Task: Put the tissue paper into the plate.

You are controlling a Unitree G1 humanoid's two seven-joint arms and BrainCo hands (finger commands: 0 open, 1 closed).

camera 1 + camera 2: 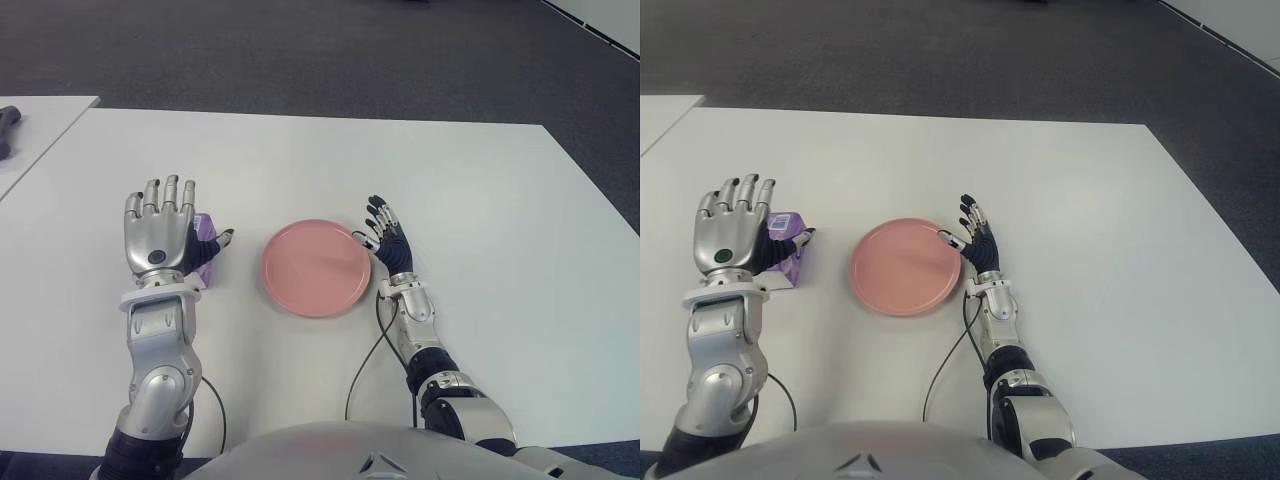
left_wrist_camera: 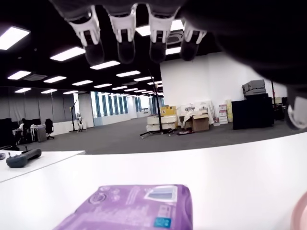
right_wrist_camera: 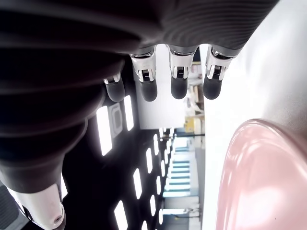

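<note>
A purple tissue pack [image 1: 785, 256] lies on the white table [image 1: 480, 200], left of the pink plate [image 1: 316, 267]. My left hand [image 1: 165, 232] hovers over the pack with fingers spread and thumb pointing toward the plate; it hides most of the pack in the left eye view. The left wrist view shows the tissue pack [image 2: 139, 208] lying free below the open fingers [image 2: 125, 45]. My right hand [image 1: 386, 236] shows at the plate's right rim, fingers extended and holding nothing. The plate [image 3: 259, 177] holds nothing.
A second white table [image 1: 40, 125] stands at the far left with a dark handheld device [image 1: 8, 128] on it. A black cable [image 1: 365, 365] runs over the table near my right forearm. Dark carpet lies beyond the far edge.
</note>
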